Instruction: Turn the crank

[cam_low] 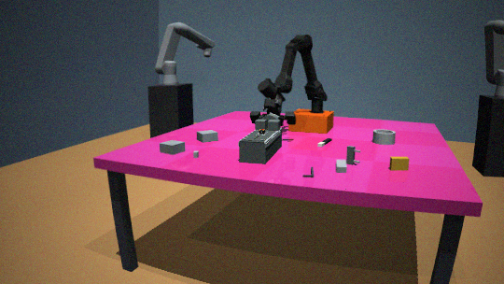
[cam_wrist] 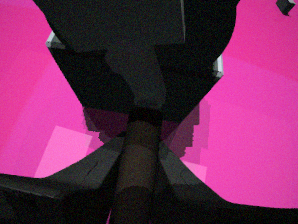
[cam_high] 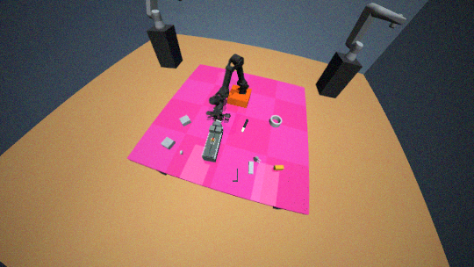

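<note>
The grey machine (cam_high: 211, 151) (cam_low: 253, 150) lies as a long body on the pink table, its crank end toward the arm. A small red-orange spot (cam_high: 212, 140) (cam_low: 262, 132) on its top is where the pointer is; the brass zero marks are too small to make out, so I cannot tell whether they are level. My gripper (cam_high: 218, 118) (cam_wrist: 139, 140) is at the crank end, shut on the crank handle (cam_wrist: 136, 172). The handle is a dark brown rod that runs between the two fingers in the wrist view. In the top and exterior views the arm and fingers hide the handle.
Two grey blocks (cam_high: 184, 119) (cam_high: 168, 142) and a small pale cube (cam_high: 181, 152) lie left of the machine. To its right are a black-and-white stick (cam_high: 246, 124), a grey ring (cam_low: 384, 139), a white block (cam_high: 251, 167), a bracket (cam_low: 350, 155), a yellow block (cam_high: 278, 168) and a hex key (cam_high: 237, 175).
</note>
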Available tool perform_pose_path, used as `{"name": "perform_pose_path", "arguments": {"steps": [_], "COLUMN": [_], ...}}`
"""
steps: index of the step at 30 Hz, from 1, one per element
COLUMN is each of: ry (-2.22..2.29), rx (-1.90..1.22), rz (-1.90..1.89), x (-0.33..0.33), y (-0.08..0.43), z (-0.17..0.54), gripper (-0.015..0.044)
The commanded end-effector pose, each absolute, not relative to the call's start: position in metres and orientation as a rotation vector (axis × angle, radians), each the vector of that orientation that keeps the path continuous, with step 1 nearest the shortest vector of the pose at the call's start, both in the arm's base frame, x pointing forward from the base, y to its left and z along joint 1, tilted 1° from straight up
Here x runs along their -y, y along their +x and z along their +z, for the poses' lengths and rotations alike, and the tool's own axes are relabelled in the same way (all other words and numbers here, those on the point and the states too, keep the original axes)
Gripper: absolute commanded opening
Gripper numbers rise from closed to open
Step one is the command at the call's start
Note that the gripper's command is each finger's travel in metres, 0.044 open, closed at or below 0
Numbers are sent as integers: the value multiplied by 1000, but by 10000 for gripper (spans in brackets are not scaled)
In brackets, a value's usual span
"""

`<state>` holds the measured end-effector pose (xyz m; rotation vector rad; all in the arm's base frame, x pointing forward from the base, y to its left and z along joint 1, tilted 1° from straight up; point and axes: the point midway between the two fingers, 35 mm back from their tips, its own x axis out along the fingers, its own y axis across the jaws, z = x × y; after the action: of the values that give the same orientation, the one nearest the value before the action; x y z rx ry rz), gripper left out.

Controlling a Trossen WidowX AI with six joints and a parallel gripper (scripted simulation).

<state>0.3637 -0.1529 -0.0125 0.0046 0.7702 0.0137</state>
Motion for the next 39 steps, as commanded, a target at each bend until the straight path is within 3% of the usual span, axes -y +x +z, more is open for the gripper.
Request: {"name": "perform_pose_path", "arguments": {"steps": [1, 39], "ry": [-3, -3], "rx": [-763, -763], "rz": [-8, -8], "x": [162, 167], "y": [363, 363], "z": [-9, -4], "gripper": [0, 0]}}
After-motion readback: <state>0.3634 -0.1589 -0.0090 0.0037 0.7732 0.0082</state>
